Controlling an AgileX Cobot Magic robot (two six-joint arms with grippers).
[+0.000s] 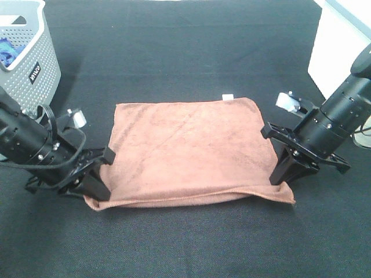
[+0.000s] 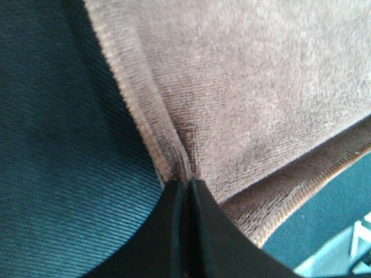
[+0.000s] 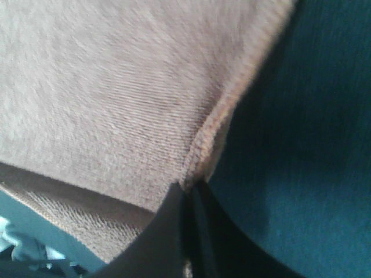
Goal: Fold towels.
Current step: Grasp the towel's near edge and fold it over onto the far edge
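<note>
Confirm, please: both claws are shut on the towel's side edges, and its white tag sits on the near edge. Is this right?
Not quite. The tag sits on the towel's far edge, not the near one; the exterior high view shows it. The rest holds: the left claw and right claw are each shut on a side edge.

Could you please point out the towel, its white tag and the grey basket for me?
towel (image 1: 191, 150): high view, middle of its upper surface.
white tag (image 1: 227, 97): high view, centre of the tag, on the towel's far edge.
grey basket (image 1: 46, 55): high view, its perforated side wall.
</note>
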